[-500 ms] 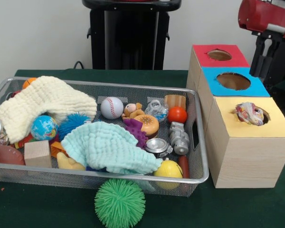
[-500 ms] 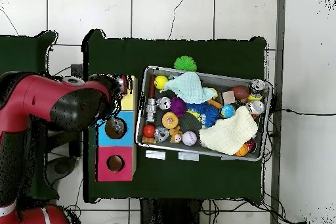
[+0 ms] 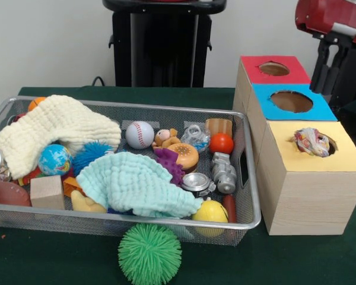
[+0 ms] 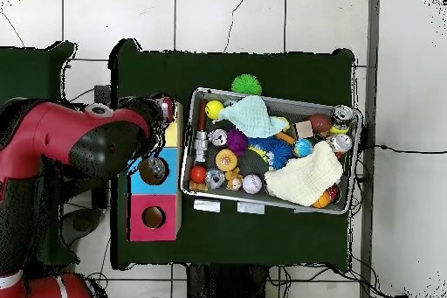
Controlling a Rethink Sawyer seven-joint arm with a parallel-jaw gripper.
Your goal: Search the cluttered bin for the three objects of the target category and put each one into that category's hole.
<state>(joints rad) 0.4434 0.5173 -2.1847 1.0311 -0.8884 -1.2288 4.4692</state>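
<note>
The wire mesh bin point(image 3: 249, 196) lies left of three pale wood boxes and is full of toys; it also shows in the overhead view point(image 4: 187, 150). One white wad with red, blue and yellow print point(image 3: 311, 141) sits in the yellow-surround hole point(image 3: 331, 146) and sticks up out of it. No other such wad shows in the bin. My gripper point(image 3: 327, 68) hangs from the red arm at the top right, seen against the right edge of the blue-topped box and apart from the wad. In the overhead view the red arm point(image 4: 96, 142) covers most of the yellow box.
The blue-surround hole point(image 3: 291, 101) and the red-surround hole point(image 3: 274, 68) lie behind the yellow one. A cream cloth point(image 3: 53, 127) and a mint cloth point(image 3: 136, 184) cover part of the bin. A green spiky ball point(image 3: 149, 254) lies on the table in front of it.
</note>
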